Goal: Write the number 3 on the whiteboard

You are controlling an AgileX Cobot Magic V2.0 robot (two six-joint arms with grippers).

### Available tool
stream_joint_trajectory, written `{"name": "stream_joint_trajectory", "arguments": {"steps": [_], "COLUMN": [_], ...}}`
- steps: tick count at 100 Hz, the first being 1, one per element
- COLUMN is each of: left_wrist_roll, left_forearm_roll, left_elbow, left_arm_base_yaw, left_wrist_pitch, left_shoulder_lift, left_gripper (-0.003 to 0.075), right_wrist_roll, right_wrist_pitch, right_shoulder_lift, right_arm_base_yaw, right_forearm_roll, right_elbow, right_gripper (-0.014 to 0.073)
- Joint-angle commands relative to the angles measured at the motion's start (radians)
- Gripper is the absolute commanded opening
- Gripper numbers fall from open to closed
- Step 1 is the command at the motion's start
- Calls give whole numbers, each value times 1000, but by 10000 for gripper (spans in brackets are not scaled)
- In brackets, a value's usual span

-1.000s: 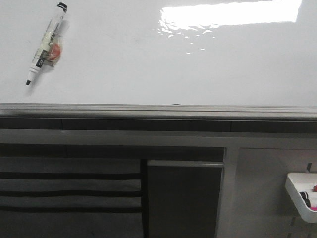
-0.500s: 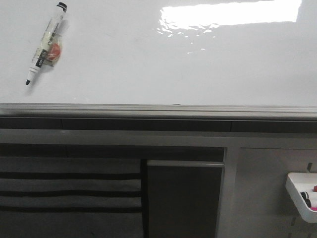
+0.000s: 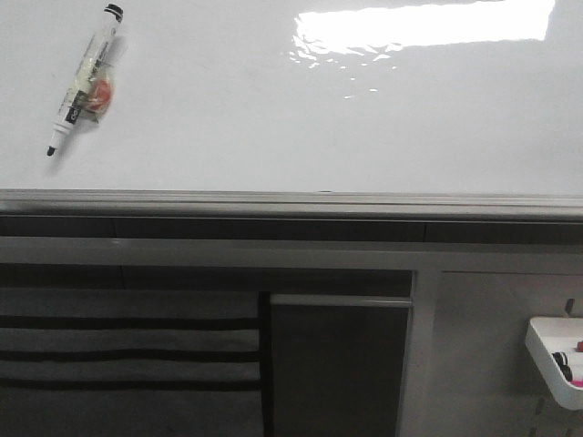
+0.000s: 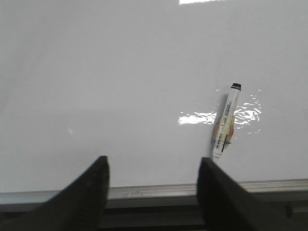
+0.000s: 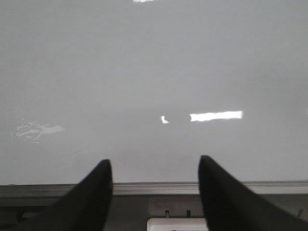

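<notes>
The whiteboard (image 3: 301, 118) is large, glossy and white, with a grey metal edge strip along its near side. No number 3 shows on it. A white marker (image 3: 84, 80) with a black cap end and an exposed black tip lies on the board at the far left; it also shows in the left wrist view (image 4: 226, 125). My left gripper (image 4: 153, 166) is open and empty, over the board's near edge, with the marker just beyond its right finger. My right gripper (image 5: 155, 168) is open and empty over the same edge. Neither gripper shows in the front view.
Grey cabinet panels (image 3: 337, 364) stand below the board's edge. A white tray (image 3: 556, 360) with small dark and pink items hangs at the lower right; its top edge shows in the right wrist view (image 5: 175, 224). A bright light patch (image 3: 424, 25) reflects on the board.
</notes>
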Motion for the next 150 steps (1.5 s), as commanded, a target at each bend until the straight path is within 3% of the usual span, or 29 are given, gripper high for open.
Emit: {"name": "stream_joint_trajectory", "arguments": {"steps": [1,62,95,117,150], "left_wrist_roll": [-3,-1,70,70,70], "left_forearm_roll": [-3,-38,-38,-40,-13], "left_elbow": [-31,-31,-31,-31,-35], "left_arm_base_yaw": [-5,-10,-227,-318,-318], "left_wrist_pitch": [-93,-96,-68,-173,-443], "left_shoulder_lift": [17,26,212,406,707], "left_gripper": [531,385,314,313,313], "right_wrist_roll": [-11,-11,-11,-11,-11], "right_wrist_pitch": [-88,-80,-78,-67,-26], "right_shoulder_lift": [20,20,20,20,20], "right_arm_base_yaw": [-6,-6,-6,-6,-6], "right_forearm_roll": [-17,11,11,11,11], "right_elbow": [-31,-31,-31,-31,-31], "right_gripper": [490,489,489,489,489]}}
